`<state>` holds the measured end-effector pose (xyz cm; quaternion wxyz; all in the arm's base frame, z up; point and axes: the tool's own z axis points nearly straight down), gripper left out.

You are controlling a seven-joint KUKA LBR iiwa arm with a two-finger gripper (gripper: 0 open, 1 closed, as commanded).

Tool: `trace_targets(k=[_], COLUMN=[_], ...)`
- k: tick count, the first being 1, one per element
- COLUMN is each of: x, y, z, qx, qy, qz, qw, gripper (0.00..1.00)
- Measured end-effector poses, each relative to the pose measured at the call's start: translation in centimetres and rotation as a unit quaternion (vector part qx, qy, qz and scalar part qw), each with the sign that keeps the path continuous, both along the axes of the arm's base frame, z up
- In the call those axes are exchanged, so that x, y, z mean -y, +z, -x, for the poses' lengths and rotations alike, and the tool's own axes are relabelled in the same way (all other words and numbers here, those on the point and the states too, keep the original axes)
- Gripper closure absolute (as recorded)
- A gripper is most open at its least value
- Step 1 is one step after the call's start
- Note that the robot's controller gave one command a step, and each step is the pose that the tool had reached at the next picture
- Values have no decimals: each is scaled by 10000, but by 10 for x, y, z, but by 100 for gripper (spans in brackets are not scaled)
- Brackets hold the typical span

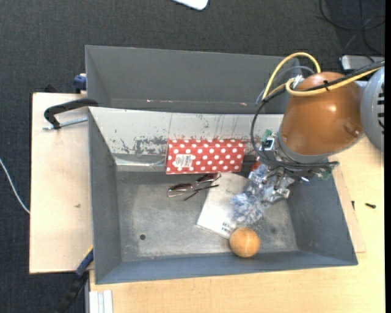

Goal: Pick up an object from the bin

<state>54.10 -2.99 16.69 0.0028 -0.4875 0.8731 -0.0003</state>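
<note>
Your gripper hangs right of centre over the crumpled blue-and-white wrapper, spread or pressed together you cannot tell, so you're probably at the approach and must next lower and close.

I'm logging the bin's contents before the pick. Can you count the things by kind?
Red dotted box: 1
Pair of sunglasses: 1
White packet: 1
Blue-and-white crumpled bag: 1
Tan ball: 1
Total: 5

floor: dark carpet | cables: black, upper right | white object: top edge
</note>
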Motion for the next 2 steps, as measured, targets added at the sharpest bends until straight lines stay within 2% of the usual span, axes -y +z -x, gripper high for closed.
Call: trace_targets(k=[1,2], x=[-5,-5], y=[5,-16], z=[0,5], qx=[1,-13], qy=[1138,1293], qz=[6,6], qw=[9935,9916], gripper=[100,100])
